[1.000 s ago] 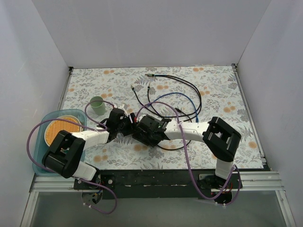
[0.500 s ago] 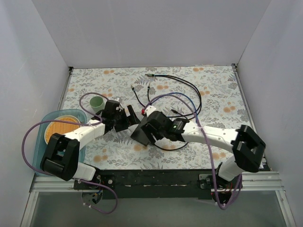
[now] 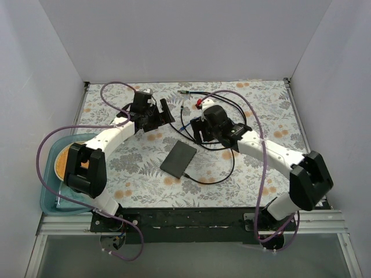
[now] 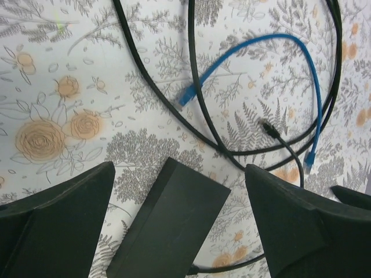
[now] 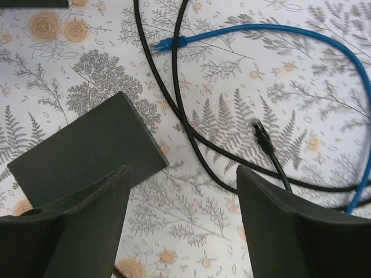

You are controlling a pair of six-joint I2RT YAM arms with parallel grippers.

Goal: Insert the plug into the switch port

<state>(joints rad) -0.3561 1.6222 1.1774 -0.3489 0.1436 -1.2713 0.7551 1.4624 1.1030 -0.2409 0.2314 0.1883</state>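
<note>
The flat dark grey switch box (image 3: 178, 160) lies on the floral table with no gripper touching it. A black cable (image 3: 215, 179) ends against the box's edge at its near right corner (image 4: 197, 269). The port and plug there are hidden from me. My left gripper (image 3: 162, 116) hovers open behind the box, which shows between its fingers (image 4: 58, 226) far below (image 4: 168, 226). My right gripper (image 3: 200, 132) is open too, above the table just right of the box (image 5: 87, 153). A loose black plug (image 5: 261, 134) and a blue plug (image 5: 162, 45) lie beyond.
Several loose black and blue cables (image 3: 223, 110) loop across the back middle of the table. A teal tray (image 3: 49, 200) holding an orange plate sits at the left edge. White walls close in the table on three sides.
Both grippers opened, let go of the box and rose toward the back of the table. The box now lies on its own with the black cable at its edge.
</note>
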